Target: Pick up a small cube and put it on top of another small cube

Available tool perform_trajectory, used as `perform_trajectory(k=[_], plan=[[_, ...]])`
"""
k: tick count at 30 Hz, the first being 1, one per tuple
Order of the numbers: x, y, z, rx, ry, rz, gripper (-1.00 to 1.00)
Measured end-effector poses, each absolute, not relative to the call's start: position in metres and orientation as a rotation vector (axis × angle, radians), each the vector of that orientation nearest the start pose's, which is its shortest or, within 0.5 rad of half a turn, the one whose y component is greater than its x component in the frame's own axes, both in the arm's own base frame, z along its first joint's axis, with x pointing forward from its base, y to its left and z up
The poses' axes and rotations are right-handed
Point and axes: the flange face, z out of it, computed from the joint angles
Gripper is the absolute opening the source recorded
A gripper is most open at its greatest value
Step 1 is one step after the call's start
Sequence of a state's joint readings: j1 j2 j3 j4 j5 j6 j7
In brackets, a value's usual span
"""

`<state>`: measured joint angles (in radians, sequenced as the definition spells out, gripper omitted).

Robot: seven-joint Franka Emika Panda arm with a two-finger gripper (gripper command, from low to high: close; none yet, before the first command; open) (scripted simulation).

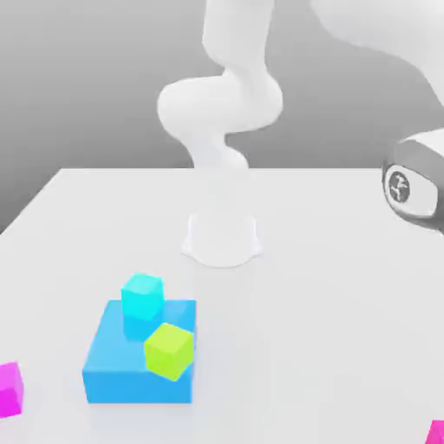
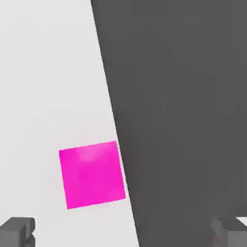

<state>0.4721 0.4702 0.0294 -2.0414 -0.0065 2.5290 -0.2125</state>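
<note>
In the exterior view, a white table [image 1: 329, 347] is seen with a large blue block [image 1: 130, 368] near its front, and a cyan cube [image 1: 142, 296] and a green cube [image 1: 169, 350] are set on top of that block, close to one another but apart. A magenta cube [image 1: 9, 388] is cut off at the exterior view's left edge, and a second scrap of magenta [image 1: 436, 432] is glimpsed at the bottom corner on the exterior view's right. The arm's white base [image 1: 222, 236] is planted behind the block, and the arm is swept up and over towards the exterior view's right, where a wrist housing [image 1: 416, 186] is seen above the table. In the hand view, the small cube [image 2: 92, 174] is shown square-on from above, lying flat on the table right at the table's edge, beyond which dark floor is seen. Its faces are alike, so no long axis is offered; its sides are turned slightly off the line between the fingers. The gripper [image 2: 123, 231] is held pointing down above it, with its dark fingertips [image 2: 17, 230] spread fully apart, and nothing is gripped.
</note>
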Motion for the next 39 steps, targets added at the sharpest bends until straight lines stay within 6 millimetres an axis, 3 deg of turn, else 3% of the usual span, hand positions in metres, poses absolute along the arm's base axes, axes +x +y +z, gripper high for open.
perform_trajectory(k=[4, 5, 11, 13, 16, 23, 28, 31, 35, 39], plan=[[0.523, 0.294, 0.144, -2.921, -1.156, -0.002, 0.00], [0.522, 0.294, 0.135, -2.920, -1.157, -0.001, -1.00], [0.522, 0.294, 0.130, -2.920, -1.158, 0.003, -1.00], [0.522, 0.294, 0.148, -2.920, -1.160, 0.002, -1.00], [0.523, 0.288, 0.191, -2.930, -1.132, 0.003, -1.00], [0.526, 0.148, 0.252, -3.106, -0.475, 0.009, -1.00], [0.500, 0.045, 0.283, -3.140, 0.052, 0.011, -1.00], [0.473, -0.017, 0.297, -3.115, 0.389, 0.009, -1.00], [0.429, -0.061, 0.311, -3.051, 0.734, 0.005, -1.00], [0.418, -0.071, 0.274, -3.025, 0.827, 0.003, -1.00]])
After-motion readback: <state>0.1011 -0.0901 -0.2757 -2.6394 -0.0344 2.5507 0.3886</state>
